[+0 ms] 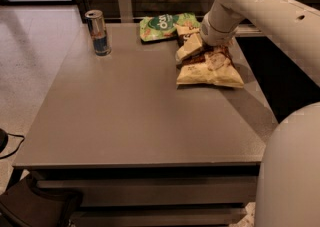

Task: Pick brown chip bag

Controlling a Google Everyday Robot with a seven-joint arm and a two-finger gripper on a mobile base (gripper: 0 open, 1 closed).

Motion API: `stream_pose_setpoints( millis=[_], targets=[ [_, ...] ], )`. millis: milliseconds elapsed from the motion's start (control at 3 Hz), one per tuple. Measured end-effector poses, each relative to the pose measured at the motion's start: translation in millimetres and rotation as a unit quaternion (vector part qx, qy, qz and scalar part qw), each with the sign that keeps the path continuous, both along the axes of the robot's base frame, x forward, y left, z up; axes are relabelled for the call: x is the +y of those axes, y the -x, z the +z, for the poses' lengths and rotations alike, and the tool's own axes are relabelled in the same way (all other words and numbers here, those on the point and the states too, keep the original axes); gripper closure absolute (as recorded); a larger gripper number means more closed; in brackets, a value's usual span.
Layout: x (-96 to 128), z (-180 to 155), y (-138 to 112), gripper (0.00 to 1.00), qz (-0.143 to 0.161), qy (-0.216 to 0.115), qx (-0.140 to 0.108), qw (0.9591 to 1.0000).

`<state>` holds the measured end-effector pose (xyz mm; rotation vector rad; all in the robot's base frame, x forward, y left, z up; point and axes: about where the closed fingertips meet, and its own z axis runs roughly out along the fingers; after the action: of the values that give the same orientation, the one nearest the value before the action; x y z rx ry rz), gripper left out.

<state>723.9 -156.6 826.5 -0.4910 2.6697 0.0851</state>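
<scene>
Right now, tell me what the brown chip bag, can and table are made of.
Brown chip bag: likely plastic film, crinkled, glossy. Can: probably metal, shiny rim. Table: smooth matte grey top, perhaps laminate. Gripper sits at the bag's far end.

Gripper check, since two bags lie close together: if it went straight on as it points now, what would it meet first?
Most likely the brown chip bag: the gripper points down-left at its upper end, near the green snack bag. Whether gripper and brown bag touch is unclear.
</scene>
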Motion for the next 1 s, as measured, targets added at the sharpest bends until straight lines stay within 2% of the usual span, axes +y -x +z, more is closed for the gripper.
stream_pose_setpoints(
  millis=[333, 667, 1000],
  targets=[
    [1.8, -0.5, 0.6, 0.26, 0.002, -0.001, 0.0, 1.0],
    [3.3, -3.9, 0.5, 0.64, 0.003, -0.001, 0.003, 1.0],
    [3.3, 1.1, 0.5, 0.88, 0.003, -0.001, 0.003, 1.0]
  ],
)
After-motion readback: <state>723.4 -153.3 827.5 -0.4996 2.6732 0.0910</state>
